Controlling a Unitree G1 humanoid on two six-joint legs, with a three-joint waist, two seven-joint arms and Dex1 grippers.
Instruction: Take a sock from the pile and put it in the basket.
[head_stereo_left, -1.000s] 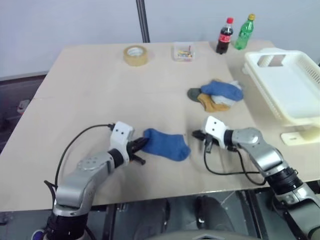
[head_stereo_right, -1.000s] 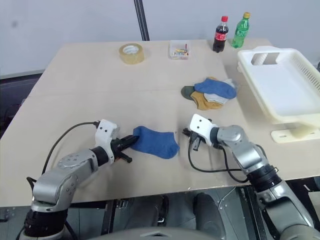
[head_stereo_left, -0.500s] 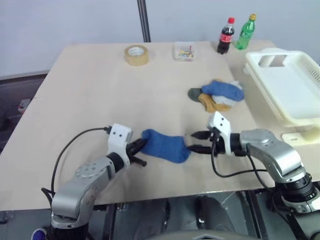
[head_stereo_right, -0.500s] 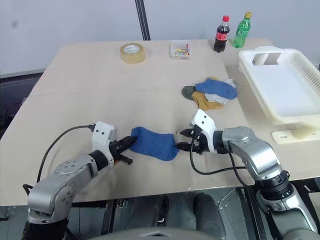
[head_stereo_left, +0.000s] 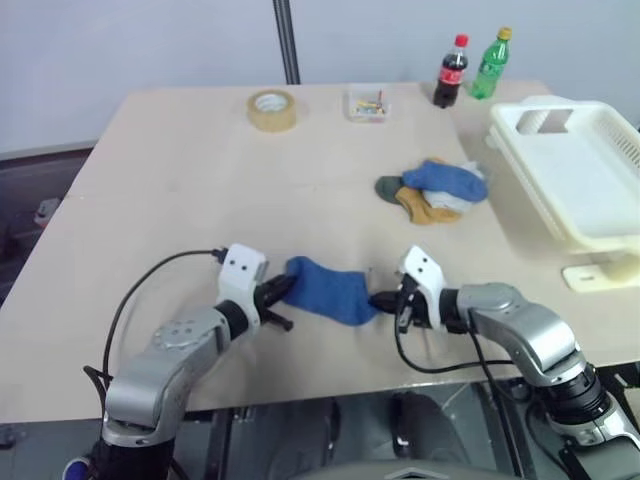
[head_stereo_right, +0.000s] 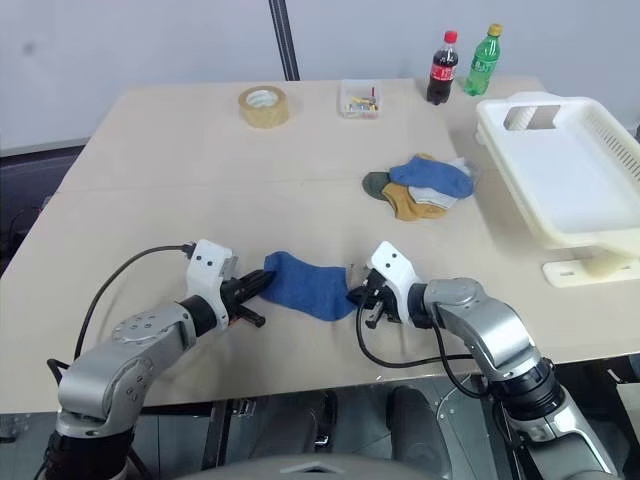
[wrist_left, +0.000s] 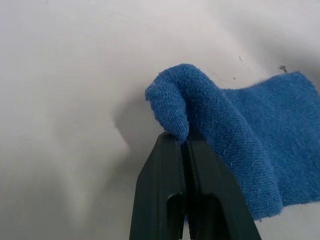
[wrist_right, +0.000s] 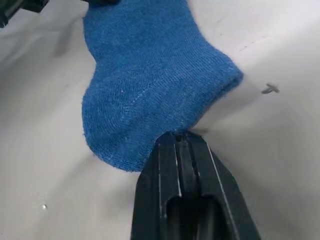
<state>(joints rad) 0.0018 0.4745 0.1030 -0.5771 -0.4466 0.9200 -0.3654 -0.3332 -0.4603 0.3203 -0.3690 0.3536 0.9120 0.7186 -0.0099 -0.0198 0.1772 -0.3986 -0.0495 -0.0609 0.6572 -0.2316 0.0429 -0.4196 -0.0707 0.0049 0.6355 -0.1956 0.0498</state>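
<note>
Left eye view: the sock (head_stereo_left: 330, 291) lies on the counter (head_stereo_left: 180, 200), well short of the pile (head_stereo_left: 435, 190) and basket (head_stereo_left: 575, 180). Left claw (head_stereo_left: 283, 290) pinches one end, right claw (head_stereo_left: 383, 300) the other (both clenched tight).

No legible text, labels or numbers anywhere.

A pale beige table (head_stereo_left: 200, 190) carried everything. The pile (head_stereo_left: 434, 190) of loose socks lay near its middle, and places follow from it. The white basket (head_stereo_left: 572, 170) stood just to the pile's right. Beyond the pile stood a cola bottle (head_stereo_left: 451, 72) and a green bottle (head_stereo_left: 490, 64), with a small clear box (head_stereo_left: 366, 104) and a tape roll (head_stereo_left: 272, 110) farther left. The blue sock (head_stereo_left: 330, 291) lay nearer than the pile, to its left
</note>
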